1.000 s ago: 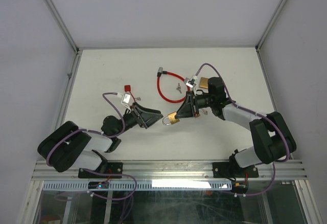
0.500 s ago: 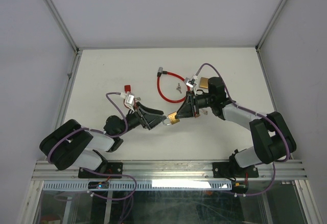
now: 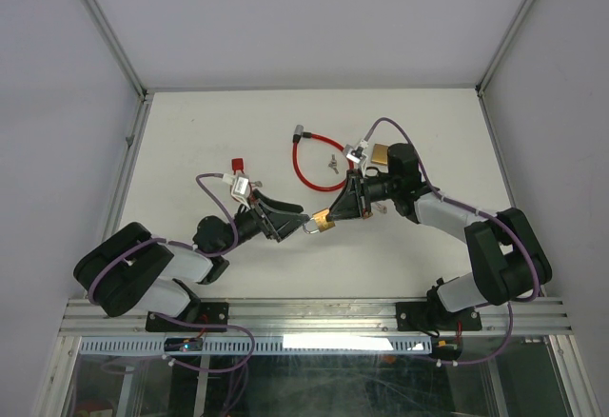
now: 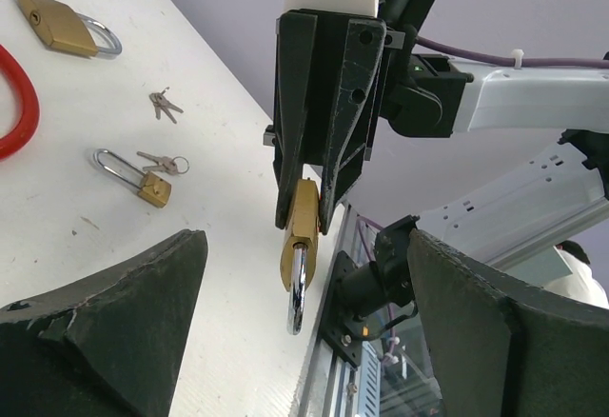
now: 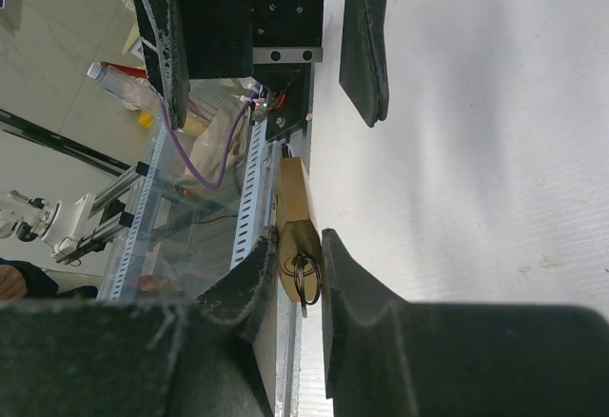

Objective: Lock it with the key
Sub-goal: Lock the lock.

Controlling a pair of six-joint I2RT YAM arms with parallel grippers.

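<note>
— Padlocks, counted?
— Three. Held brass padlock (image 4: 303, 225) up off the table (image 3: 190, 131), between the two arms, pinched by the right gripper (image 3: 333, 213), shackle pointing toward the left gripper (image 3: 291, 221).
— Key?
— One key ring (image 5: 303, 279) at the keyhole end, tucked between the right fingers (image 5: 352, 284); seated or not, cannot tell.
— Left fingers?
— Spread wide, gripping nothing, facing the shackle.
— Around it?
— Lying on the table: second brass padlock (image 4: 59, 23), small long-shackled padlock (image 4: 133, 174), several loose key bunches (image 4: 164, 103), one red cable lock (image 3: 312, 165), one small red tag (image 3: 237, 164).
— In the way?
— Right fingers, covering much of the held padlock's body.
</note>
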